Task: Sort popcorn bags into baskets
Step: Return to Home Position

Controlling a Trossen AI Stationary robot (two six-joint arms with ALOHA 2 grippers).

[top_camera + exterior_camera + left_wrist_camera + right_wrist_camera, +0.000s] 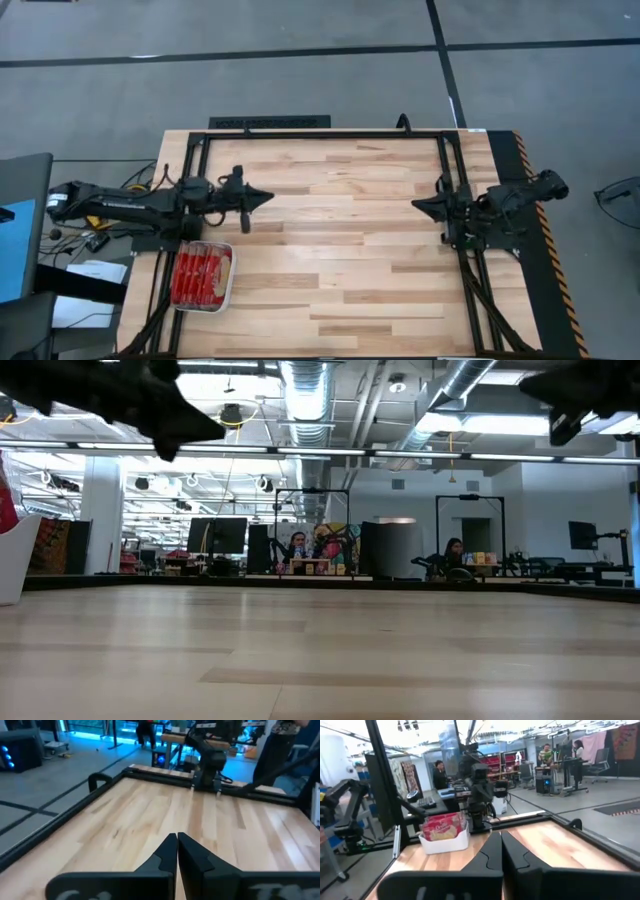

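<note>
The white tray (pixel 229 281) sits near the table's left near corner, with several red popcorn bags (pixel 200 276) standing packed inside it. In the right wrist view the tray (pixel 447 842) shows far off, with the bags (pixel 442 827) upright in it. My left gripper (pixel 268 197) hangs shut above the table's left side, just beyond the tray, and touches nothing. Its shut fingers (pixel 177 851) show in the left wrist view. My right gripper (pixel 417 204) is shut too, raised over the right side, its fingers (pixel 500 848) together.
A black frame (pixel 325 133) runs around the wooden tabletop. The wide middle of the table (pixel 340 250) is bare wood. People and desks show in the room beyond the far edge in the low view.
</note>
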